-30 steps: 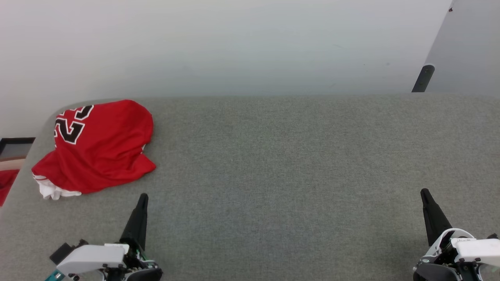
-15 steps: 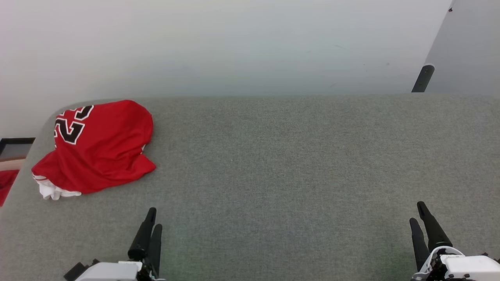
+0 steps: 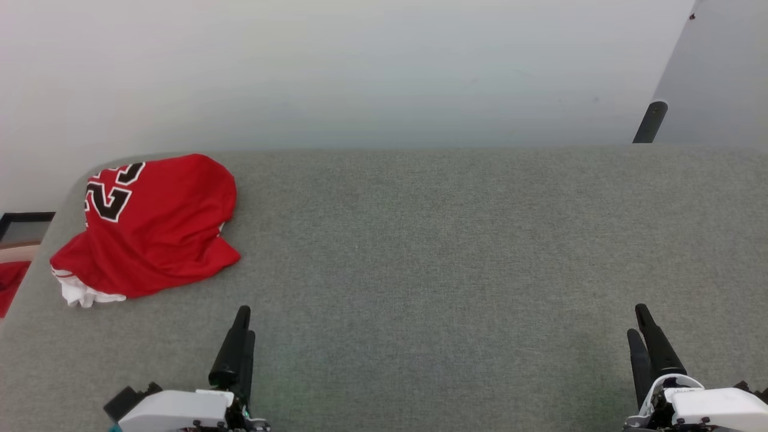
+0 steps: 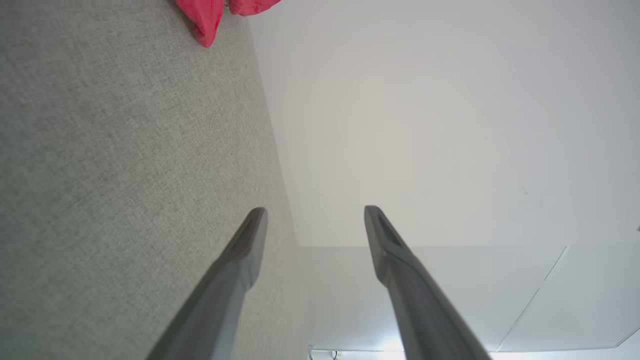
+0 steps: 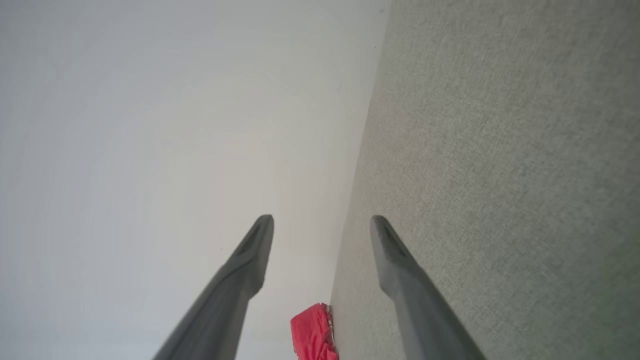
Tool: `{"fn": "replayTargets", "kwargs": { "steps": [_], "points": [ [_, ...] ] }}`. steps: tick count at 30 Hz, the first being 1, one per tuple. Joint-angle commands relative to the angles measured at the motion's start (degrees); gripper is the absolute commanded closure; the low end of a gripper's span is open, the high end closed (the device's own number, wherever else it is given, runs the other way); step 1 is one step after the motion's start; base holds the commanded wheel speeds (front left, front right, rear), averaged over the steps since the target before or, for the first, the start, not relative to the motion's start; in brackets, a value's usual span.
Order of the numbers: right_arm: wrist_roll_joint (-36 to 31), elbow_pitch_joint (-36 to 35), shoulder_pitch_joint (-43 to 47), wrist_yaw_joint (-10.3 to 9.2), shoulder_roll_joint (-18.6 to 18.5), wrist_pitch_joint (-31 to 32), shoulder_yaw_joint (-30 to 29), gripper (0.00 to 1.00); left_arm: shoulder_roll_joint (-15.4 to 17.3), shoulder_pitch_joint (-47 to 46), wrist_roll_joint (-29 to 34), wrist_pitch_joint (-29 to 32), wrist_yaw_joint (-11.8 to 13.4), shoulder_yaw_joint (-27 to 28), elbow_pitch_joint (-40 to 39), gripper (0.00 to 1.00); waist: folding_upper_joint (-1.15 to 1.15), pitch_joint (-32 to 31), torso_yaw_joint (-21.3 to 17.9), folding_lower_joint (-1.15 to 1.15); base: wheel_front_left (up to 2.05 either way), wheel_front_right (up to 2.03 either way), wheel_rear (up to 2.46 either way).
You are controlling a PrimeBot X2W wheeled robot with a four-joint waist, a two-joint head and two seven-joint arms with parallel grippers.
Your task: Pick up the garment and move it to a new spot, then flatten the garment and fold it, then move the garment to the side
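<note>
Crumpled garment (image 3: 150, 225) at far left of grey surface (image 3: 450, 240); left gripper (image 3: 245, 321) and right gripper (image 3: 636, 319), jaws spread, apart from it.

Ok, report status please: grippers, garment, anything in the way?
Left gripper open, empty. Right gripper open, empty. Garment crumpled, far-left corner of table, untouched. Nothing seen blocking.

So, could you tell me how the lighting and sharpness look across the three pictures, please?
Head view: soft, even light, the shirt and table sharp, barely any shadows. Left wrist view: the left gripper looks soft up close, the table appears rolled on its side, a bright patch glares at the bottom edge. Right wrist view: the right gripper equally soft, the wall washed out.
</note>
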Motion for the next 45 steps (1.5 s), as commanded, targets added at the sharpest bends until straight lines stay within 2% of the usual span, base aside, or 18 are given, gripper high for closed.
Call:
{"fn": "replayTargets", "kwargs": {
  "steps": [1,12,21,32,40,45],
  "points": [
    [-0.7,-1.0,-1.5,0.01,-0.5,-0.4,0.4,0.0,0.5,-1.5,0.7,-0.4,-0.2,-0.3,-1.0,0.0,0.0,0.0,0.0,0.0,0.0,0.0,0.0],
    [-9.1,-1.1,-1.8,0.01,-0.9,-2.9,1.6,0.0,1.6,-2.3,11.1,-3.0,0.8,-2.2,-1.5,0.0,0.0,-0.2,0.1,0.0,0.0,0.0,0.0],
    [-23.4,-1.3,-1.7,0.01,-0.8,-4.7,1.5,0.0,1.8,-2.5,26.4,-4.8,2.3,-2.9,-2.7,0.0,0.0,-0.3,0.1,0.0,0.0,0.0,0.0],
    [-40.9,-2.0,-1.4,0.02,-0.2,-6.7,1.0,0.0,2.1,-2.6,42.9,-6.8,2.6,-4.2,-3.7,0.0,0.0,-0.4,0.3,0.0,0.0,0.0,0.0],
    [-50.0,-2.0,-1.2,0.02,0.0,-8.0,0.6,0.0,2.4,-2.7,53.3,-8.2,3.4,-5.2,-5.2,0.0,0.0,-0.4,0.4,0.0,0.0,0.0,0.0],
    [-53.5,-2.2,-1.2,0.02,0.0,-8.8,0.5,0.0,2.6,-2.6,58.1,-9.0,4.0,-5.9,-6.2,0.0,0.0,-0.4,0.4,0.0,0.0,0.0,0.0]
  ]
}}
